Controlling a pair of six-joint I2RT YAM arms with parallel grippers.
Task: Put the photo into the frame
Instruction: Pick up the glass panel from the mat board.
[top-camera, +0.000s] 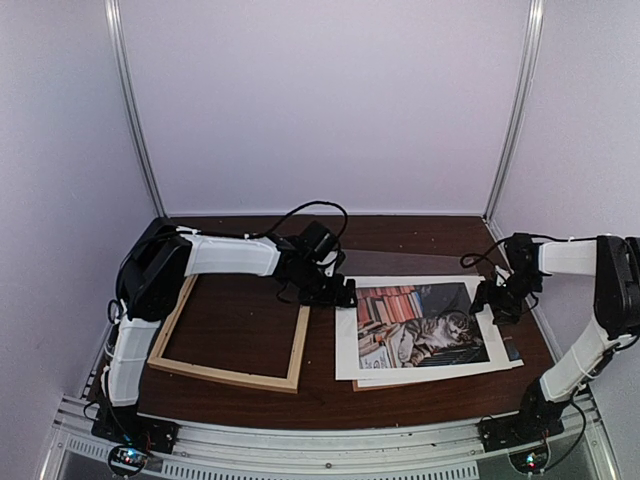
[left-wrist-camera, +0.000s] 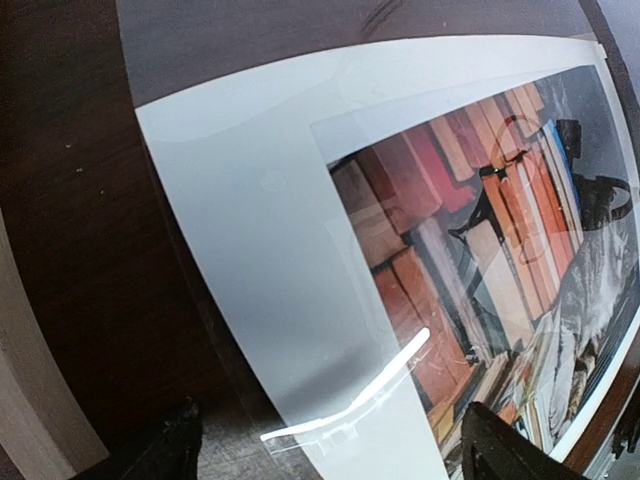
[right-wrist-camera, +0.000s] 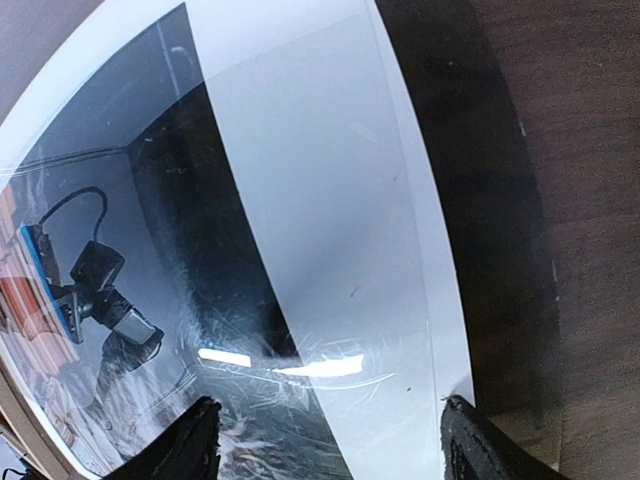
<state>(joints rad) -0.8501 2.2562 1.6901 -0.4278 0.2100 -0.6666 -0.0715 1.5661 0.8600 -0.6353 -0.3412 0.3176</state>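
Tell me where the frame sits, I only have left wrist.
Observer: The frame lies flat on the table, left of the photo, nothing inside it.
Operator: Where's the right arm?
Observer: Right pincer is at the photo's right edge.
Operator: Open?
Observer: Yes, its wrist camera shows both fingertips apart over the photo.
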